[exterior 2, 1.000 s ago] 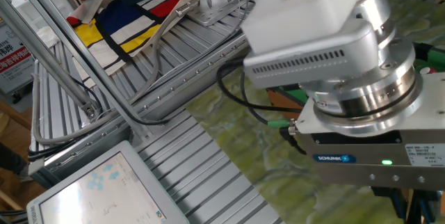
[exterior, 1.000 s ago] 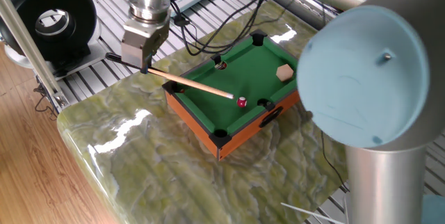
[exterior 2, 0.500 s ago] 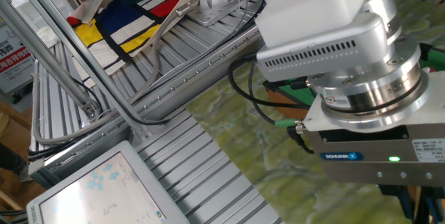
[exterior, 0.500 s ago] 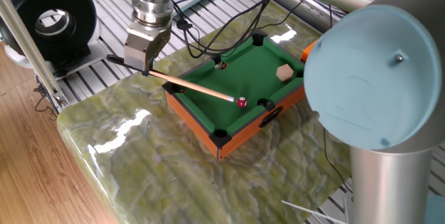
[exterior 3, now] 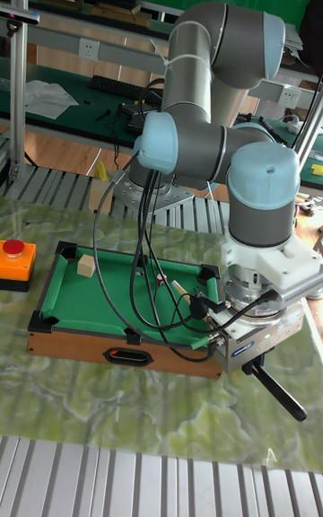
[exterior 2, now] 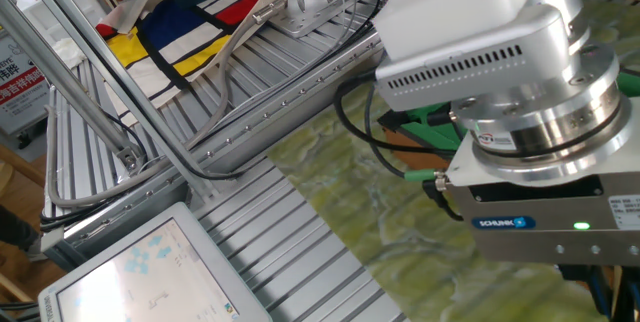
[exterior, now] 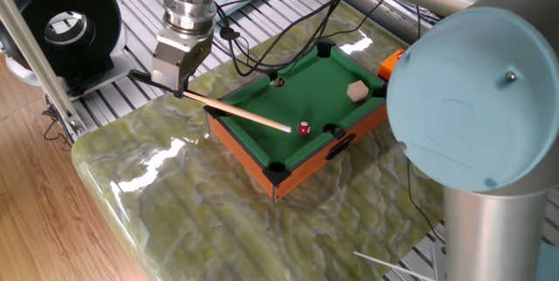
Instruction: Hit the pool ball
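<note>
The gripper [exterior: 179, 85] is clamped on the dark butt of a cue stick [exterior: 240, 112], holding it low and nearly level so the shaft reaches over the near-left rail of the small pool table [exterior: 301, 154]. The cue's tip sits just left of the pool ball [exterior: 304, 128], lined up for a push. The ball lies on the green felt near a side pocket [exterior: 332, 130], with a tan cube [exterior: 355, 92] farther back.

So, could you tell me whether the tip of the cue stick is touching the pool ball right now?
Apart. One fixed view shows a thin strip of green felt between the cue stick tip and the pool ball. The gripper holds the stick's other end.
</note>
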Available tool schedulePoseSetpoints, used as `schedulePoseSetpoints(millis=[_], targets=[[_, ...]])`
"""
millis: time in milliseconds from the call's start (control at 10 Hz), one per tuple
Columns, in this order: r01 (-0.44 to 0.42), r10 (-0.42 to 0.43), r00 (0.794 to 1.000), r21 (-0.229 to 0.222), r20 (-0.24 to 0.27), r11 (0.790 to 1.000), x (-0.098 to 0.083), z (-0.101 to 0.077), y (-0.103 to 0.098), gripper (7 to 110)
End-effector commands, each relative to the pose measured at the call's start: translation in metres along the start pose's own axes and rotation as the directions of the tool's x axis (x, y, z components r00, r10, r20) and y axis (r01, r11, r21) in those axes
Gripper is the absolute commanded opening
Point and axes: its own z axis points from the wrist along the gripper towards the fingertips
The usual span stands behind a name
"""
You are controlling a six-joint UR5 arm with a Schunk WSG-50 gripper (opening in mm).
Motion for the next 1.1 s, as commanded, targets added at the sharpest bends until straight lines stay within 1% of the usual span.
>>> schedulePoseSetpoints(millis=[0,300,500,600,900,1000], targets=[[0.002,-0.002,1.000,0.006,-0.003,1.000,0.004,0.000,-0.004,7],[0.003,-0.003,1.000,-0.008,0.012,1.000,-0.001,-0.002,0.000,7],[0.006,-0.006,1.000,-0.004,0.022,1.000,-0.004,-0.002,0.000,7],[0.014,-0.013,0.999,-0.018,0.037,1.000,-0.007,-0.003,0.004,7],[0.032,-0.030,0.998,-0.048,0.055,0.998,-0.012,-0.008,0.019,7],[0.049,-0.047,0.998,-0.043,0.048,0.998,-0.010,-0.008,0.021,7]])
